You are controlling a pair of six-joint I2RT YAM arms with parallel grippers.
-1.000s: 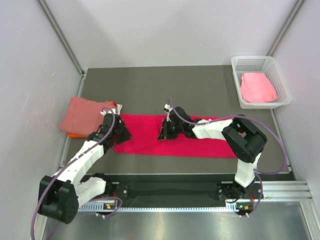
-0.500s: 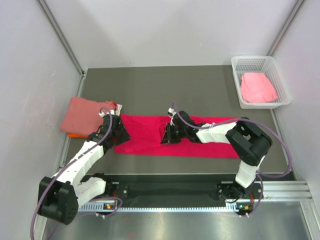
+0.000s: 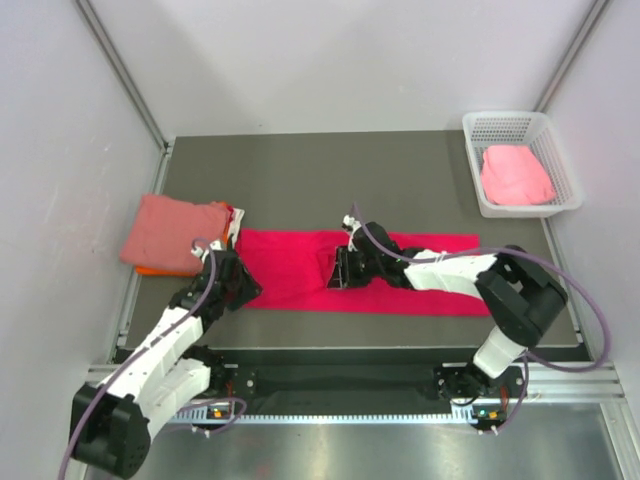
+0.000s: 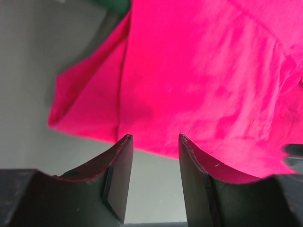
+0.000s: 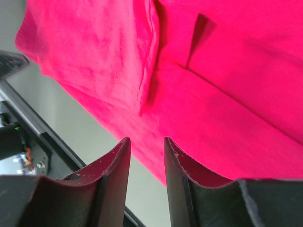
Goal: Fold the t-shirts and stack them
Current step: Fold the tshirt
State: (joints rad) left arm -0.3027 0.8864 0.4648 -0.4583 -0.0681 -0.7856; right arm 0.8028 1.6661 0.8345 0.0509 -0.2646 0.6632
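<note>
Table [image 3: 300, 180]: dark grey and flat, with pale walls on three sides.
Bright pink shirt [image 3: 430, 285]: lies flat in a long strip from left to right across the table, closer to the near edge than to the far edge. It has soft folds and a small wrinkle near its middle.
Left gripper [image 4: 155, 138]: down low at the left end of the strip. Its two fingers stand apart with nothing between them, right at the edge of the cloth. Whether they touch the cloth cannot be told.
Right gripper [image 5: 147, 140]: down low over the middle of the strip. Its fingers have a small gap and hold nothing.
Salmon shirt [image 3: 170, 232]: folded, by the left edge of the table, just beside the left end of the strip.
Orange shirt [image 3: 152, 270]: under the salmon one, with only thin bits showing.
Light pink shirt [image 3: 515, 175]: bunched up inside the basket [image 3: 505, 118].
Basket: white mesh, in the far right corner of the table, well apart from the other shirts.
</note>
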